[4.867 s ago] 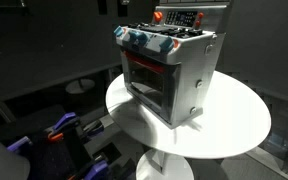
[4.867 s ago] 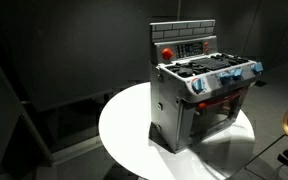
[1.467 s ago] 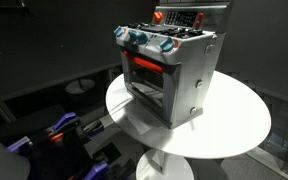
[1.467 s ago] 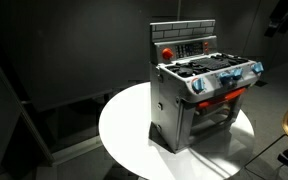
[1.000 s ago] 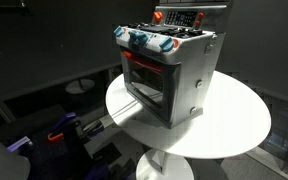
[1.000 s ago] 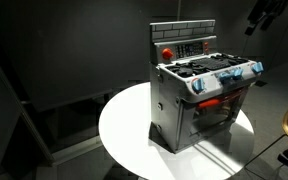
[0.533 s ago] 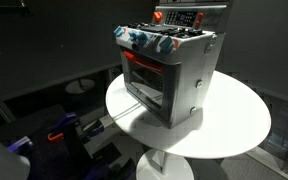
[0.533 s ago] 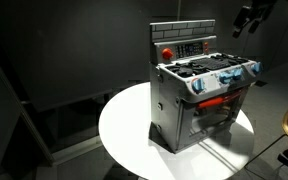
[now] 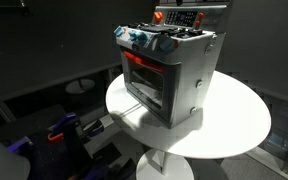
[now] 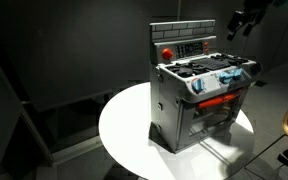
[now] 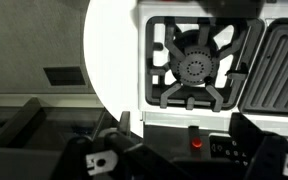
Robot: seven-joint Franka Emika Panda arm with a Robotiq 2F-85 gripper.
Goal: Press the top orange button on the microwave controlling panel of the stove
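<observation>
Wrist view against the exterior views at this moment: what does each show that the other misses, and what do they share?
Only the wrist view: a straight-down look at the burner grate and the dark griddle plate beside it.
Only the exterior views: the blue knobs, the oven door, and part of the end effector in the air, clear of the stove.
Both: the round white table and a red button on the microwave controlling panel.

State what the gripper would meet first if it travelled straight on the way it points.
The gripper would probably meet the microwave controlling panel, not the black burner grate on the stove top; depth unclear.
</observation>
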